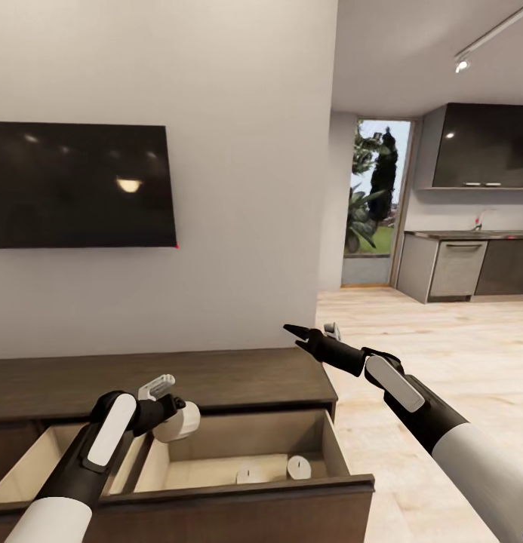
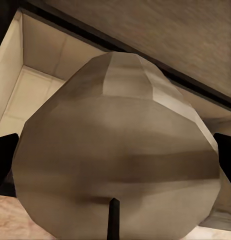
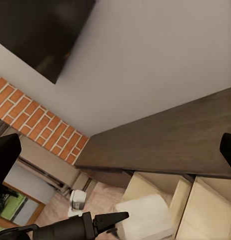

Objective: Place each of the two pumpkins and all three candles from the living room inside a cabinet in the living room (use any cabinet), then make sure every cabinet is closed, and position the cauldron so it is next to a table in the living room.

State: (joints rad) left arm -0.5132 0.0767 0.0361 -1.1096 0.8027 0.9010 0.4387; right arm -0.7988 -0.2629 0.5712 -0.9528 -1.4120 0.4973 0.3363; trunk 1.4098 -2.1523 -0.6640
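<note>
Head view: left gripper [image 1: 173,412] holds a candle [image 1: 178,421] over the open right-hand drawer [image 1: 333,445] of the cabinet [image 1: 238,377], above the drawer's left end. Fingers closed on the candle's sides; held high enough to clear the drawer walls, presumably so it can be lowered or dropped straight in. Two more candles [image 1: 272,471] already rest on the pale drawer floor toward the near right corner, just beside each other. A second drawer [image 1: 35,452] to the left is also open; contents not visible from here.

Left wrist view: candle body [image 2: 120,150] sits between the two dark fingertips [image 2: 5,155], wick end toward the camera, drawer interior beyond it. Grip looks centred.

Right gripper [image 1: 306,335] hangs in the air off the cabinet's right end, jaws spread, holding nothing. It is parked clear of the drawer, likely to leave the left arm room.

Judgement: this is the third candle going in. No pumpkins or cauldron in sight. Both drawers need shutting afterwards.

Background: television [image 1: 72,185] on the wall above the cabinet; kitchen [image 1: 472,226] far right.
</note>
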